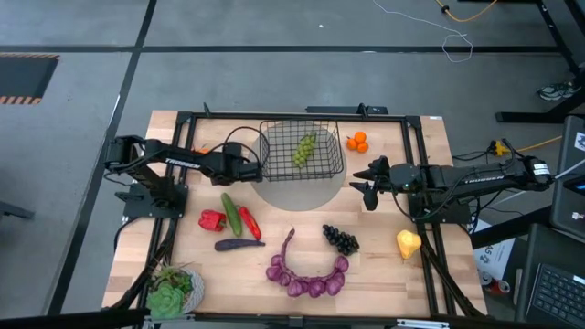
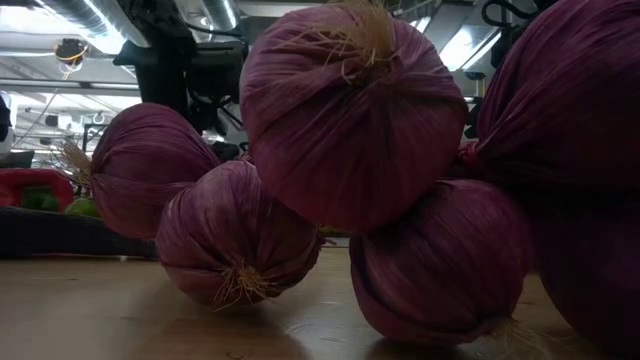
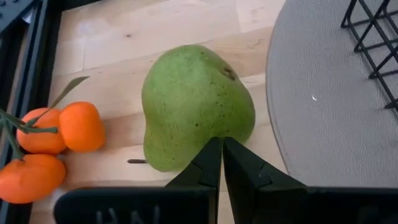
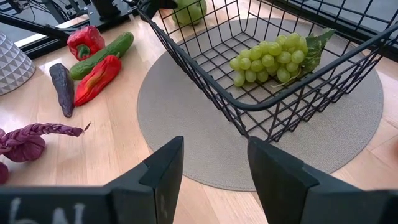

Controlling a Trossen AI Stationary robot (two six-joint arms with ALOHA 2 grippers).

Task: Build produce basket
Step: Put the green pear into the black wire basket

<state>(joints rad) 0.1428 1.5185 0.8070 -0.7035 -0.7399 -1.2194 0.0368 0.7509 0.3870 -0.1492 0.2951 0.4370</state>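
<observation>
The black wire basket (image 1: 302, 151) stands on a round grey mat (image 1: 297, 187) and holds green grapes (image 4: 273, 59). A green pear (image 3: 196, 102) lies on the wood at the mat's left edge, beside oranges (image 3: 46, 146). My left gripper (image 1: 254, 167) is shut, and its tips (image 3: 221, 149) are at the pear's side. The arm hides the pear in the high view. My right gripper (image 1: 366, 187) is open and empty at the mat's right edge, facing the basket (image 4: 211, 168). My left gripper has its shut fingertips (image 3: 214, 155) right at the pear's rounded side (image 3: 217, 127). I cannot tell whether they touch it. The pear lies on the table.
More oranges (image 1: 356, 142) lie right of the basket. In front of the mat lie red peppers (image 1: 212, 219), a cucumber (image 1: 231, 213), an aubergine (image 1: 239, 244), the purple string (image 1: 306, 270), dark grapes (image 1: 340, 239) and a yellow pear (image 1: 408, 243). Lettuce in a bowl (image 1: 172, 291) sits near left.
</observation>
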